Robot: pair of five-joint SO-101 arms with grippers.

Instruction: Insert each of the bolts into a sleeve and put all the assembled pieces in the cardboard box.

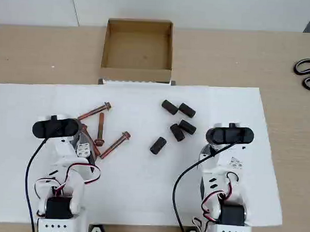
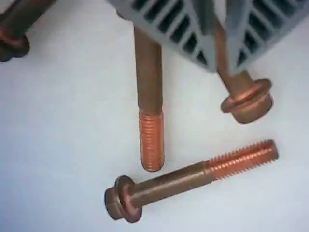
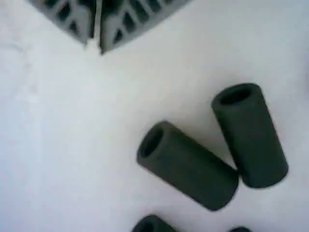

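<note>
Several copper bolts (image 1: 100, 128) lie on the white paper at the left; one bolt (image 1: 115, 145) lies nearest the middle. My left gripper (image 2: 223, 70) hovers just over them with its fingers nearly together and holds nothing. A bolt (image 2: 245, 99) lies on the paper under the narrow slit between them, beside two more bolts (image 2: 149, 121) (image 2: 188, 179). Several black sleeves (image 1: 178, 124) lie right of centre. My right gripper (image 3: 95, 47) is shut and empty, close to two sleeves (image 3: 186, 164) (image 3: 249, 135). The open cardboard box (image 1: 110, 47) stands at the back.
White paper (image 1: 237, 109) covers the work area on the wooden table. Scissors (image 1: 308, 73) lie at the far right edge. Both arm bases (image 1: 58, 209) (image 1: 228, 217) sit at the near edge.
</note>
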